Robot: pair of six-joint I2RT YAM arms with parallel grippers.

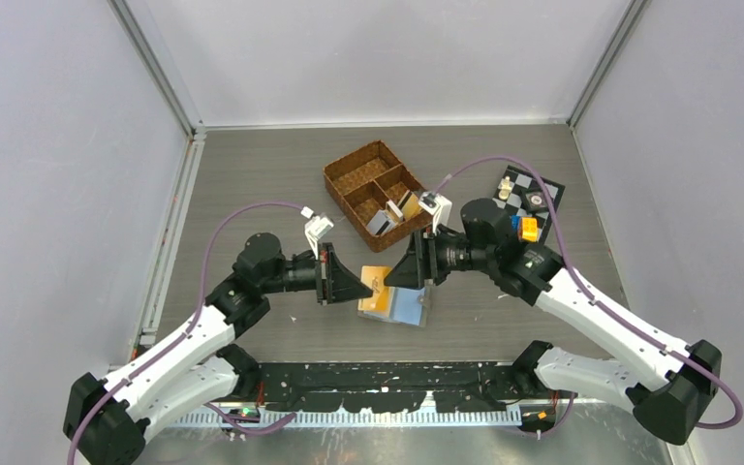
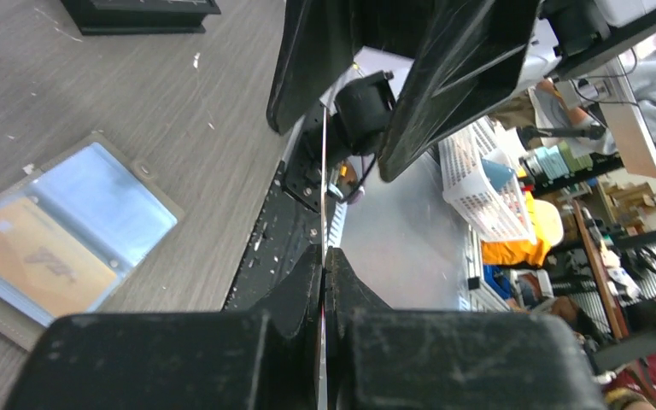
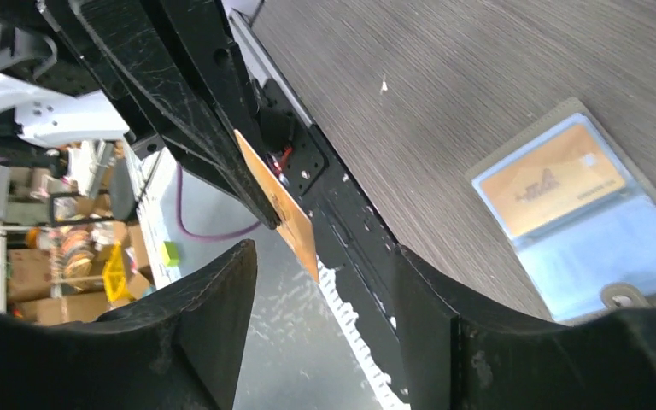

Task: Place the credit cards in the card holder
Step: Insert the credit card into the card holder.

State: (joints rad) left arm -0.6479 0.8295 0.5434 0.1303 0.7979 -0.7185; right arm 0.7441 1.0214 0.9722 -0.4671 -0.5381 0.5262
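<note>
Hovering near card holder point(image 1: 404, 308), left gripper's point(image 2: 325, 254) orange card point(image 3: 288, 211); wicker basket point(image 1: 352, 158) beyond.

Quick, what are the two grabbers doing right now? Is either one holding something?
Left gripper: closed, pinching an orange card.
Right gripper: open, fingers apart on either side of that card, holding nothing.

Card holder point(image 2: 107, 201) — partly off-frame; credit card point(image 2: 323, 188) merely edge-on

Card holder point(image 1: 409, 308) on table point(image 1: 252, 174) in front of basket point(image 1: 351, 158), one credit card point(image 1: 378, 298) in its left sleeve, board point(image 1: 552, 194) right of basket
</note>
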